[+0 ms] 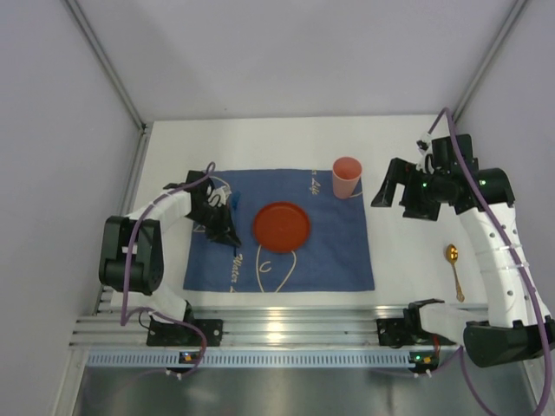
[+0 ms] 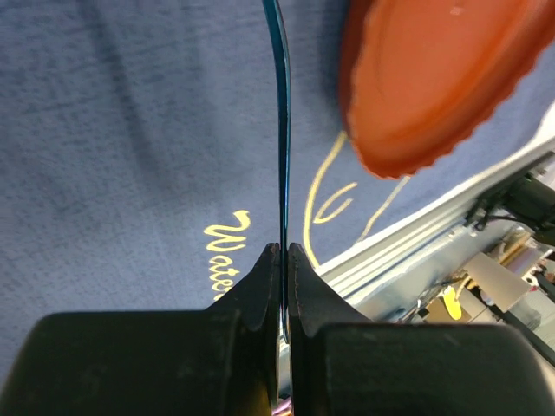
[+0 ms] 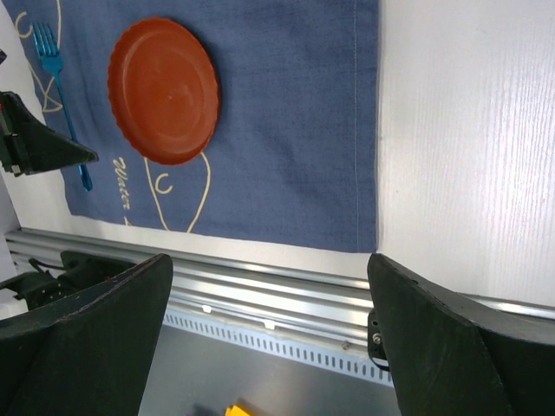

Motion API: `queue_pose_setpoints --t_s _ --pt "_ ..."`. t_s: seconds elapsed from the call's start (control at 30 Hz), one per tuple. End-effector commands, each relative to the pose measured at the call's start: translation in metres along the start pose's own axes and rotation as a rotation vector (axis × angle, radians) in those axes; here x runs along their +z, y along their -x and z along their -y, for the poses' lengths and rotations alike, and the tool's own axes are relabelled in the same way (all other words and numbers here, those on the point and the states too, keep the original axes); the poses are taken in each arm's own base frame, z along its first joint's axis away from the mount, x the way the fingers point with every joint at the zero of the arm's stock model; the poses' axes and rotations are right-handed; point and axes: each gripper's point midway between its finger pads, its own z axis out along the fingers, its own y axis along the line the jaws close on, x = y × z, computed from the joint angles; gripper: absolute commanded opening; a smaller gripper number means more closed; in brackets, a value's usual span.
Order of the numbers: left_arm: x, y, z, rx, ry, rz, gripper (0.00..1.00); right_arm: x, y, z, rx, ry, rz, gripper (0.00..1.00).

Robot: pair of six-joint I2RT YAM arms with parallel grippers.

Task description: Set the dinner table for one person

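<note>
My left gripper (image 1: 231,234) is shut on the handle of a blue fork (image 1: 232,201), low over the left part of the blue cloth (image 1: 329,251), just left of the red plate (image 1: 281,227). In the left wrist view the fork (image 2: 283,130) runs edge-on out of the closed fingers (image 2: 260,282), with the plate (image 2: 434,78) at the upper right. My right gripper (image 1: 392,186) is open and empty, above the white dinner table (image 1: 416,251) right of the cloth. The right wrist view shows its gripper (image 3: 270,260) wide apart, with the plate (image 3: 163,91) and the fork (image 3: 56,78).
A pink cup (image 1: 347,178) stands at the cloth's far right corner. A gold spoon (image 1: 453,270) lies on the white table at the right. The aluminium rail (image 1: 286,329) runs along the near edge. Grey walls enclose the table.
</note>
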Motion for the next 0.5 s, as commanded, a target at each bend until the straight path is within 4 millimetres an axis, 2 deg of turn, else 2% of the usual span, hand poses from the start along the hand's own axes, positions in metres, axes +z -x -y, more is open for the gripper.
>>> queue_pose_setpoints --t_s 0.0,0.07,0.13,0.3,0.47 --pt "0.000 0.009 -0.011 0.020 0.060 0.007 0.01 -0.006 0.000 -0.005 -0.030 0.018 0.030 0.95" --pt "-0.002 0.009 -0.019 0.005 0.110 0.003 0.04 -0.005 0.001 -0.004 -0.033 0.016 0.031 0.95" --pt "-0.004 0.009 -0.027 -0.006 0.154 0.005 0.15 -0.004 0.001 -0.004 -0.036 0.013 0.027 0.95" --pt "-0.009 0.010 -0.040 -0.017 0.240 0.010 0.33 -0.002 0.001 -0.004 -0.039 0.008 0.023 0.95" --pt "-0.019 0.015 -0.048 -0.025 0.313 0.030 0.38 -0.002 0.002 -0.001 -0.045 -0.011 0.030 0.96"
